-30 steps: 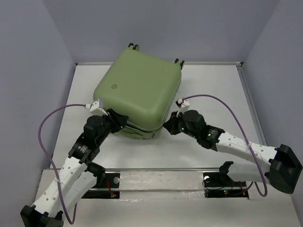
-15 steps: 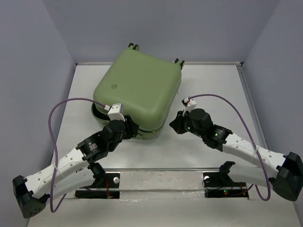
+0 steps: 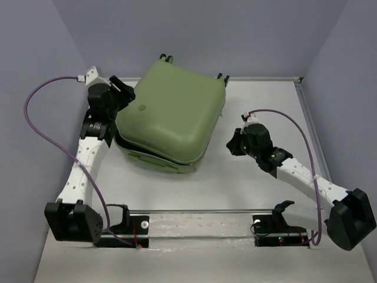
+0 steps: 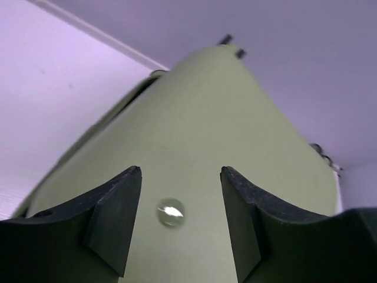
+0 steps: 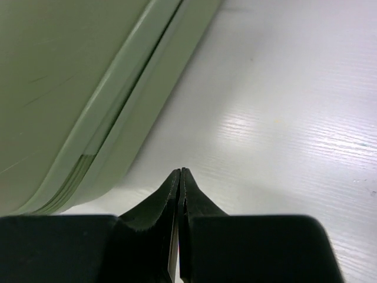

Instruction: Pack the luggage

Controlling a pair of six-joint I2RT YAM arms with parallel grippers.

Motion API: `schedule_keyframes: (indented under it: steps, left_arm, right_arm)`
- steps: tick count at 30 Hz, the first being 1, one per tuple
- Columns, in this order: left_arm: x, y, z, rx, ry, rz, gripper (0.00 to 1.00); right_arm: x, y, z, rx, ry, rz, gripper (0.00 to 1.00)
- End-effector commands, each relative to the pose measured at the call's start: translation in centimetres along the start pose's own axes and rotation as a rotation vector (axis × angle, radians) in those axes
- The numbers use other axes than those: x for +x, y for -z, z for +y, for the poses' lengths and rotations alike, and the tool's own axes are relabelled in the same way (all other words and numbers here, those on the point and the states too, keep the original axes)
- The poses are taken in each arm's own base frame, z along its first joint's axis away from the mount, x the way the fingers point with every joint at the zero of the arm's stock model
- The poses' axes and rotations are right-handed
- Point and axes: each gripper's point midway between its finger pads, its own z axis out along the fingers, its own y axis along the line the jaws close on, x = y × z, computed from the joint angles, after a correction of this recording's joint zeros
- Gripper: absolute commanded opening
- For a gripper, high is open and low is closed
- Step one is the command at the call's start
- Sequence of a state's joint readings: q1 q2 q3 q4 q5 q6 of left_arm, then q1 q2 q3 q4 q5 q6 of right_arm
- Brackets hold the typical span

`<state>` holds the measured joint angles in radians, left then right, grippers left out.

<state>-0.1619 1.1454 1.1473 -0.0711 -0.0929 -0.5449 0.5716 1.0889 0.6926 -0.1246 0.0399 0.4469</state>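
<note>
Left wrist view: left gripper [image 4: 181, 170] spread wide, empty, poised at the upper shell of the pale green hard-shell suitcase [image 4: 200, 118], round logo [image 4: 170, 212] between its fingers. Over on the other side, right gripper [image 5: 179, 172] pinched together, empty, low over white table [image 5: 283, 118]; suitcase edge just beside it, to its left.

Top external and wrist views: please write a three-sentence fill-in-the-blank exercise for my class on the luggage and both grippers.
The left gripper, pointed at the luggage, is ___.
The right gripper, above the table, is ___.
Between the left gripper's fingers shows the luggage's round ___.
Missing: open; shut; logo.
</note>
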Motion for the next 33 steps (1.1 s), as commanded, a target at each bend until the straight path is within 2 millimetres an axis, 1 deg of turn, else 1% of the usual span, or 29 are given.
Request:
schedule_keyframes:
  steps: [1,2,4,5,6,7,8,10,11,12,13,14,16,17,19,20,21,22,23,24,25,26,28,29,30,31,32,33]
  left_arm:
    - [-2.2,-3.0,4.9,-0.026,0.075,0.011,0.68]
    - [-2.5,-4.1,8.5,-0.108,0.096,0.008,0.7]
    - [-1.9,-4.9,11.4,-0.163,0.123,0.029,0.7]
    - [-1.0,-5.6,14.1,-0.213,0.147,0.058,0.71]
    - [-0.6,-5.8,15.2,-0.234,0.157,0.069,0.71]
    - [-0.1,-6.6,16.2,-0.245,0.168,0.075,0.71]
    - [0.3,-6.8,16.8,-0.25,0.177,0.081,0.71]
    - [1.9,-7.4,18.1,-0.27,0.193,0.117,0.71]
    - [3.3,-7.9,18.8,-0.281,0.206,0.155,0.71]
    - [4.3,-8.1,19.0,-0.274,0.218,0.187,0.72]
    - [5.3,-8.2,19.3,-0.276,0.226,0.21,0.72]
    - [6.9,-7.8,19.9,-0.284,0.238,0.236,0.72]
    - [7.9,-7.5,19.9,-0.275,0.265,0.242,0.71]
    - [9.1,-6.9,20.2,-0.282,0.275,0.258,0.71]
    - [9.9,-6.6,19.8,-0.263,0.278,0.28,0.71]
    - [10.8,-6.2,19.3,-0.248,0.279,0.304,0.71]
    - [10.7,-5.8,18.6,-0.231,0.276,0.3,0.71]
    - [11.2,-5.5,18.0,-0.217,0.274,0.31,0.71]
    - [12.0,-4.9,17.8,-0.215,0.272,0.325,0.71]
    - [12.2,-4.6,17.5,-0.209,0.267,0.323,0.71]
    - [11.8,-4.0,16.7,-0.19,0.257,0.307,0.71]
    - [12.9,-3.2,16.5,-0.186,0.255,0.328,0.71]
    - [13.3,-2.3,15.8,-0.167,0.253,0.325,0.71]
    - [13.1,-1.7,15.0,-0.144,0.246,0.31,0.71]
    - [14.4,-1.0,14.6,-0.132,0.248,0.337,0.71]
    - [14.8,-0.5,14.2,-0.122,0.247,0.339,0.71]
    - [14.5,0.2,13.4,-0.098,0.244,0.324,0.71]
    - [15.7,0.8,13.2,-0.092,0.246,0.343,0.71]
  right_arm:
    - [-2.7,-1.0,0.0,0.006,0.002,-0.029,0.07]
    - [-3.1,-1.3,-0.2,0.01,0.0,-0.036,0.07]
    - [-3.5,-1.9,-0.1,0.011,0.006,-0.035,0.07]
    - [-4.0,-2.5,-0.3,0.016,0.002,-0.039,0.07]
    - [-4.1,-2.8,-0.2,0.012,0.003,-0.035,0.07]
    - [-4.3,-3.5,0.0,0.011,0.005,-0.035,0.07]
    - [-4.8,-3.4,0.2,0.005,0.008,-0.047,0.07]
    - [-4.5,-4.7,-0.3,0.005,0.004,-0.013,0.07]
    - [-4.5,-5.1,-0.1,-0.005,0.007,-0.004,0.07]
    - [-4.8,-5.8,-0.5,0.007,0.004,0.001,0.07]
    - [-4.8,-6.1,-0.4,0.002,0.005,0.008,0.07]
    - [-5.0,-6.3,-0.6,0.004,0.002,0.008,0.07]
    - [-5.4,-7.0,-0.4,0.0,0.001,0.009,0.07]
    - [-5.8,-7.2,-0.6,0.004,-0.008,0.003,0.07]
    - [-6.1,-7.7,-0.3,-0.007,-0.01,0.008,0.07]
    - [-6.3,-8.1,0.0,-0.016,-0.011,0.011,0.07]
    - [-6.7,-8.5,0.3,-0.028,-0.01,0.013,0.07]
    - [-6.9,-8.6,0.6,-0.036,-0.008,0.011,0.07]
    - [-7.1,-8.8,0.6,-0.037,-0.006,0.012,0.07]
    - [-7.3,-9.0,0.7,-0.036,-0.003,0.008,0.07]
    - [-7.5,-9.1,0.9,-0.045,0.005,0.01,0.07]
    - [-8.3,-9.4,0.8,-0.046,0.006,0.003,0.07]
    - [-8.8,-9.7,1.4,-0.067,0.014,0.004,0.07]
    - [-8.9,-9.8,1.7,-0.081,0.017,0.013,0.07]
    - [-9.8,-10.0,2.2,-0.094,0.026,0.002,0.07]
    - [-10.3,-10.1,2.0,-0.093,0.027,-0.004,0.07]
    - [-10.5,-10.1,2.3,-0.105,0.032,-0.001,0.07]
    - [-11.1,-10.2,2.1,-0.106,0.034,-0.007,0.07]
